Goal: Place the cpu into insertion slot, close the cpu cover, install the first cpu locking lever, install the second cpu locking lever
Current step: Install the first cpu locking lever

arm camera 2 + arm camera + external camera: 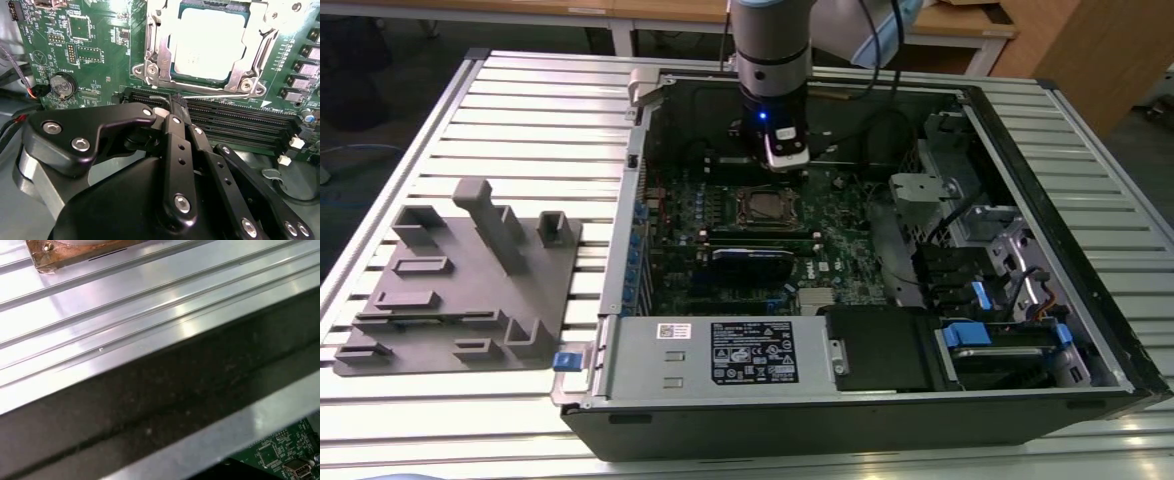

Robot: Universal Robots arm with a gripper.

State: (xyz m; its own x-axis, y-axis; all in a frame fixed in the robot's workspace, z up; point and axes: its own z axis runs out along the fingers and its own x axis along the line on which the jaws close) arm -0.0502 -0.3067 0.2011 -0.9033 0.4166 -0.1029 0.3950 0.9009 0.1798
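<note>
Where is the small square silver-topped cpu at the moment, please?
The small square silver-topped cpu sits in the metal-rimmed insertion slot on the green circuit board, under the silvery cpu cover, just beyond the black gripper in the second wrist view.

A: In the second wrist view the gripper [176, 102] covers the lower part of the green circuit board [95, 55], and the cpu cover [155, 55] runs off the edge, so its far side is cut.

B: Yep, and in the exterior view the insertion slot [762, 206] is too tiny to make out any levers.
</note>
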